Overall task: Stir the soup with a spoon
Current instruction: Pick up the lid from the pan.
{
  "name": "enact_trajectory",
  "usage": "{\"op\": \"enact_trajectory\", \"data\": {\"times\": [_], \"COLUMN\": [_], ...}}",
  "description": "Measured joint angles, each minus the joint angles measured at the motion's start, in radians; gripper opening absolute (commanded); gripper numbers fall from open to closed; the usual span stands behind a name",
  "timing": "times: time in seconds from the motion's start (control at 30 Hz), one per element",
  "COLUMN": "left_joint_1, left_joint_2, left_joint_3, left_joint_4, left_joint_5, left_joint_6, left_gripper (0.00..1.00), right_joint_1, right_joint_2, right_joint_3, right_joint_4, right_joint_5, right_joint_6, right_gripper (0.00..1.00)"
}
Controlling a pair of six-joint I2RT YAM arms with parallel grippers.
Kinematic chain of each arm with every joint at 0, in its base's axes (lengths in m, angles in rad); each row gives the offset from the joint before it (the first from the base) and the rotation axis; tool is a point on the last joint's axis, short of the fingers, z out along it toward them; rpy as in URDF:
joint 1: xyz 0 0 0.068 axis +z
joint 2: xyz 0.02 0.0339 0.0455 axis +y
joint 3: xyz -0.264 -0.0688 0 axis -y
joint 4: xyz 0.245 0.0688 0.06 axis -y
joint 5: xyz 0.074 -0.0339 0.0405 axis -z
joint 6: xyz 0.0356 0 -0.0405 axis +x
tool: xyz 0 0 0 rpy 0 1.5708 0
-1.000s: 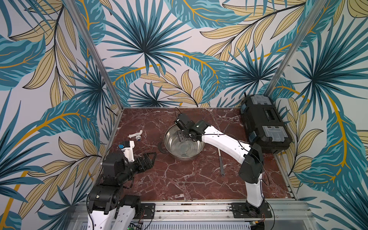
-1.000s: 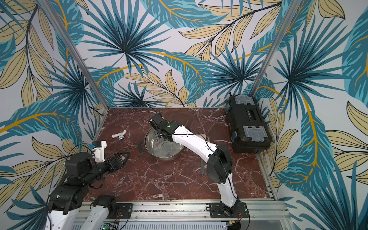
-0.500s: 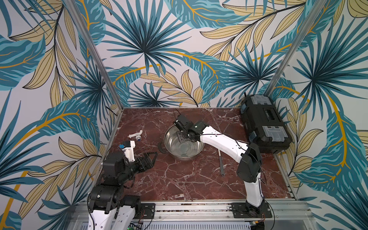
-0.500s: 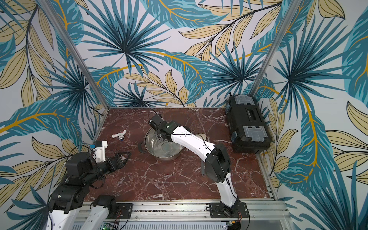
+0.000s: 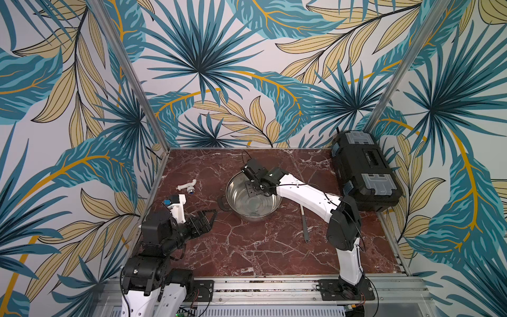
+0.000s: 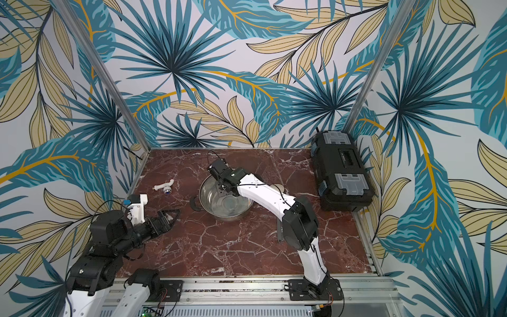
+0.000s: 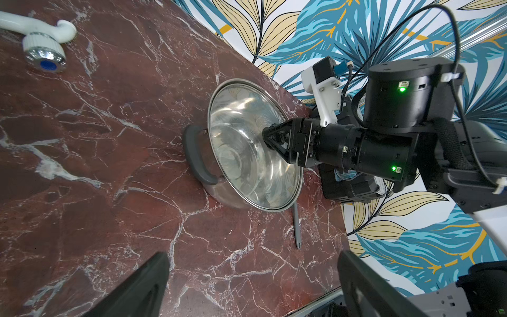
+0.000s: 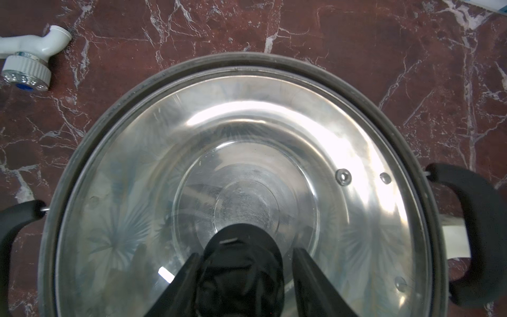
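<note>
Over the pot, right gripper straddles the black knob of the glass lid, fingers not yet clamped; spoon lies flat beside the pot under the right arm, handle pointing baseward; left gripper, spread wide, sits farther off.

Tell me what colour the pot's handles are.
The handles are black; right wrist view shows them best.

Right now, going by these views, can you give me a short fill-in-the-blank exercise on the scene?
The right tool straddles the black ___ of the glass lid.
That lid covers the ___.
The spoon lies on the marble ___.
The jaws of the left tool stand ___.
Missing: knob; pot; table; open.
</note>
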Motion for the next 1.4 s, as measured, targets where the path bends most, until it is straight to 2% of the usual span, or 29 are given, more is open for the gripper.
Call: {"op": "enact_trajectory", "data": {"times": [0.2, 0.4, 0.7, 1.03, 1.2, 1.3, 1.4], "left_joint_1": [0.000, 0.000, 0.000, 0.000, 0.000, 0.000, 0.000], "left_joint_2": [-0.006, -0.007, -0.007, -0.006, -0.001, 0.007, 0.017], "left_joint_3": [-0.011, -0.015, -0.017, -0.016, -0.009, 0.000, 0.000], "left_joint_4": [0.000, 0.000, 0.004, 0.025, 0.032, 0.044, 0.058], "left_joint_5": [0.000, 0.000, 0.000, 0.000, 0.001, 0.003, 0.008], "left_joint_6": [-0.004, -0.008, -0.023, -0.045, -0.053, -0.059, -0.067], "left_gripper": [1.00, 1.00, 1.00, 1.00, 1.00, 1.00, 1.00], "right_joint_1": [0.000, -0.001, 0.011, 0.052, 0.058, 0.040, -0.034], "right_joint_2": [0.000, 0.000, -0.037, -0.285, -0.444, -0.513, -0.557], "right_joint_3": [-0.002, -0.002, 0.001, -0.007, -0.144, -0.213, -0.243], "right_joint_4": [0.006, 0.006, -0.038, -0.089, -0.091, -0.111, -0.122], "right_joint_5": [-0.013, -0.013, -0.001, 0.039, 0.082, 0.110, 0.106], "right_joint_6": [0.007, 0.006, -0.015, -0.055, -0.070, -0.090, -0.108], "right_gripper": [0.44, 0.30, 0.22, 0.19, 0.19, 0.19, 0.18]}}
